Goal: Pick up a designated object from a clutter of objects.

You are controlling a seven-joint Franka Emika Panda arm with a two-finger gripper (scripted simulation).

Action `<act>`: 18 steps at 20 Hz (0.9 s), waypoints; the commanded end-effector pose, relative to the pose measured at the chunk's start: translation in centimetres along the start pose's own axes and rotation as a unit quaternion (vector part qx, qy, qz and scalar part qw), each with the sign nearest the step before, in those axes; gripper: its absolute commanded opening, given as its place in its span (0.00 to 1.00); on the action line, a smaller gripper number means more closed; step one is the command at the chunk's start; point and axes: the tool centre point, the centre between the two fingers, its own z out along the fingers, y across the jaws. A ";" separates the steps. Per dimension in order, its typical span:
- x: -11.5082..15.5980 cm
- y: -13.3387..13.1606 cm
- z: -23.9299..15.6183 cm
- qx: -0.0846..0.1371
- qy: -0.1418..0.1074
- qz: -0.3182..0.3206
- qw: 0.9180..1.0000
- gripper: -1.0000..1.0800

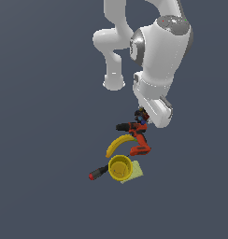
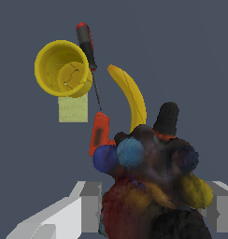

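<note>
The designated object is a dark lumpy thing with blue, orange and red bits, and it fills the wrist view close up. My gripper holds it with one grey finger against each side. In the exterior view the designated object shows small, just under the white hand and right above the red drill. The rest of the clutter of objects lies beyond it: banana, yellow cup, red-handled screwdriver and a pale yellow-green flat piece.
In the wrist view the object hides most of the drill; only an orange part and the black chuck show. The screwdriver lies beside the cup. The dark floor surrounds the pile.
</note>
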 end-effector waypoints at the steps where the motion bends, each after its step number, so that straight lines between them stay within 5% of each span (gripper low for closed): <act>1: 1.3 0.1 -2.7 0.000 0.000 0.000 1.000 0.00; 18: 8.1 0.0 -15.6 -0.002 0.001 0.001 1.000 0.00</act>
